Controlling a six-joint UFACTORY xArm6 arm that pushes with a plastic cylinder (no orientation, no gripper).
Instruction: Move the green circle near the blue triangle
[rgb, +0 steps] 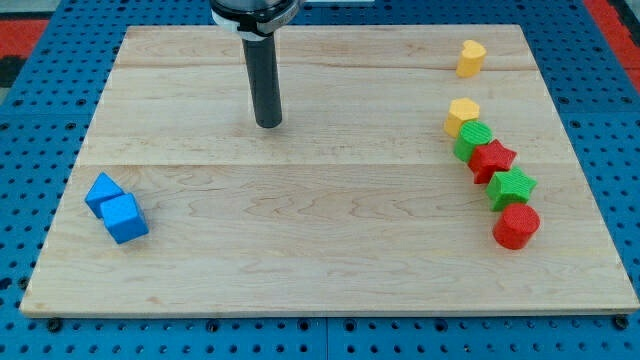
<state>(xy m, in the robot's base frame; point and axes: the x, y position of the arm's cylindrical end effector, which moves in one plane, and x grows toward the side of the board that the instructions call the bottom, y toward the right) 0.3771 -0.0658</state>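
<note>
The green circle (472, 140) sits at the view's right, in a tight line of blocks, touching a yellow block (462, 115) above it and a red star (492, 160) below it. Two blue blocks lie together at the view's left: one (103, 192) and a blue cube-like one (125, 218) just below it; which is the triangle I cannot tell. My tip (268, 124) rests on the board in the upper middle, far from both groups and touching no block.
A green star (512, 187) and a red cylinder (516, 227) continue the line at the right. A yellow block (470, 58) stands alone near the top right. The wooden board (300, 260) lies on a blue pegboard.
</note>
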